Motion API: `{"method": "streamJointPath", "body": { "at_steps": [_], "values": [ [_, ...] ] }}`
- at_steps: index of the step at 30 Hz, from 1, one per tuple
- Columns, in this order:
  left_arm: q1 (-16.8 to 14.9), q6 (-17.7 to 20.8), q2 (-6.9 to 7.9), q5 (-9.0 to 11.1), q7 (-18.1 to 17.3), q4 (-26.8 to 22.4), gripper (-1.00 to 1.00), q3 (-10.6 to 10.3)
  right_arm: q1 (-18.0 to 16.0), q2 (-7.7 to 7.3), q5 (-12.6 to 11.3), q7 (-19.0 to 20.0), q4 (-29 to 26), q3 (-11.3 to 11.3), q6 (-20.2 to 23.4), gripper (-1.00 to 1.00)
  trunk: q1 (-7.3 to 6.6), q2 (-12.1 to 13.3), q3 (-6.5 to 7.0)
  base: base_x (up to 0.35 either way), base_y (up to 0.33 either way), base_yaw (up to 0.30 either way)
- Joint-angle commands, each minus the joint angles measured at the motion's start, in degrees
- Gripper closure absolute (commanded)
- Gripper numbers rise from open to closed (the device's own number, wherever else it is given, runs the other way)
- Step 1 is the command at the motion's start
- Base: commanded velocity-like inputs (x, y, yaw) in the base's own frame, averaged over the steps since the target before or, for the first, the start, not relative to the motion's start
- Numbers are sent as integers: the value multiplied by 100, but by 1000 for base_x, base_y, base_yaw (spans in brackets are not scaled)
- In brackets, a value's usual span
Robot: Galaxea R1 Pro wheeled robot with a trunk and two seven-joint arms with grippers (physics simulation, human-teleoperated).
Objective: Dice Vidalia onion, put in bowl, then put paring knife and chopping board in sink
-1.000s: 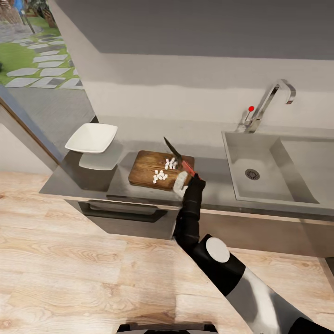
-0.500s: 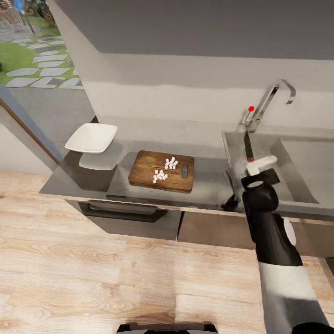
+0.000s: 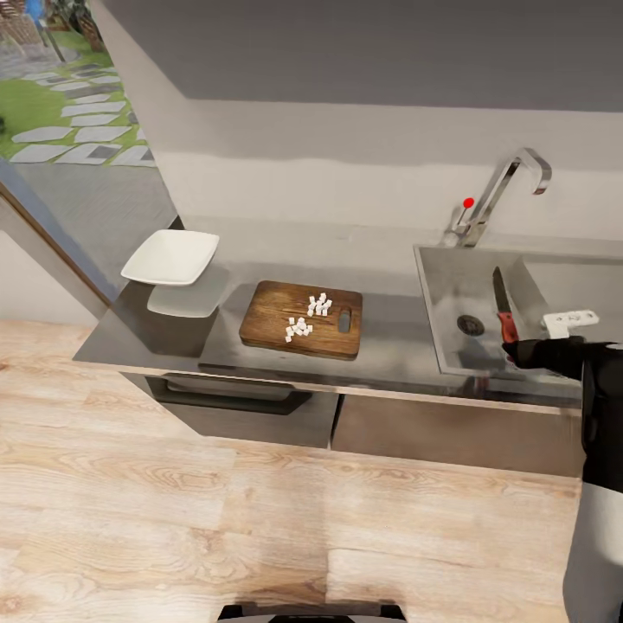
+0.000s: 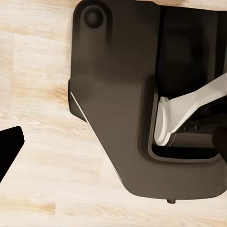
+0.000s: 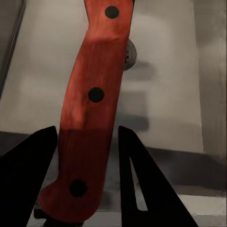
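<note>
Paring knife (image 3: 503, 308) gripped in right end effector (image 3: 519, 350), over sink (image 3: 450, 285)

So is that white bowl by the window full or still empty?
Empty. The bowl shows a bare white inside, and the diced onion lies on the chopping board.

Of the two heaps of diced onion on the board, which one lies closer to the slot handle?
The upper heap, farther from the counter's front edge; the other heap lies lower and left.

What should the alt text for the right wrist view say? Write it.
Orange-red paring knife handle with three dark rivets, held between the right gripper's dark fingers, over the grey sink basin.
</note>
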Motion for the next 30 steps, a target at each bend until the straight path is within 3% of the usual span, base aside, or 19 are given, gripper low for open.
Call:
{"method": "streamJointPath", "body": {
  "at_steps": [1, 7, 10, 14, 18, 24, 27, 30],
  "values": [
    [3, -3, -6, 11, -45, -2, -100, 30, -5, -32, -27, 66, -5, -79, 15, 100, 4, -9, -8, 0, 0, 0],
    [3, -8, -6, 11, -45, 6, -100, 29, -5, -78, -116, 122, -5, -450, -110, 100, 4, -9, -8, 1, 0, 0],
    [3, -9, -3, 11, -45, 11, -100, 31, -5, -64, -118, 147, -3, -728, -492, 100, 4, -9, -8, 137, -84, 0],
    [3, -13, 5, 11, -45, 67, -100, 38, -3, -10, -120, 329, 21, -1007, -648, 100, 4, -9, -8, 249, -144, 0],
    [3, -99, 10, 11, -45, 80, -100, 37, -3, 6, -121, 513, 26, -1066, -659, 100, 4, -9, -8, 261, -157, 0],
    [3, -272, 11, 11, -45, 142, -100, 38, 3, 292, -121, 557, 190, -1067, -668, 100, 4, -9, -8, 157, -101, 0],
    [3, -279, 11, 11, -45, 148, -100, 38, 11, 461, -106, 528, 626, -1061, -753, 100, 4, -9, -8, 17, -11, 0],
    [3, -281, 11, 11, -45, 149, -100, 38, 13, 561, -95, 320, 1227, -1050, -1146, 100, 4, -9, -8, 4, -3, 0]
  ]
}}
